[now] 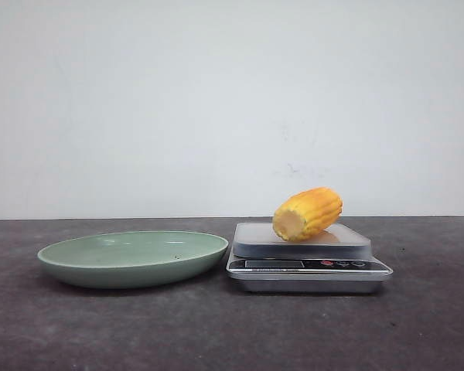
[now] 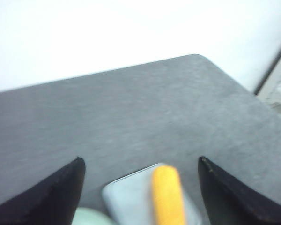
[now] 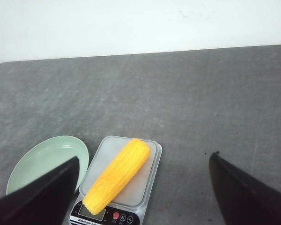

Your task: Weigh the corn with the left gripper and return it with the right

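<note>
The yellow-orange corn (image 1: pixel 308 213) lies on the platform of a small silver kitchen scale (image 1: pixel 301 251), its paler cut end toward the front. It shows again as the corn (image 3: pixel 118 174) lying slantwise on the scale (image 3: pixel 145 185) in the right wrist view, and blurred as the corn (image 2: pixel 168 196) in the left wrist view. My left gripper (image 2: pixel 139 161) is open and raised above the scale, holding nothing. My right gripper (image 3: pixel 143 161) is also open, high above the table, with the corn and scale below between its fingers. Neither gripper appears in the front view.
A shallow pale-green plate (image 1: pixel 100 270) sits on the dark grey table to the left of the scale, touching none of it. A white wall stands behind the table. The table's far corner (image 2: pixel 196 56) shows in the left wrist view.
</note>
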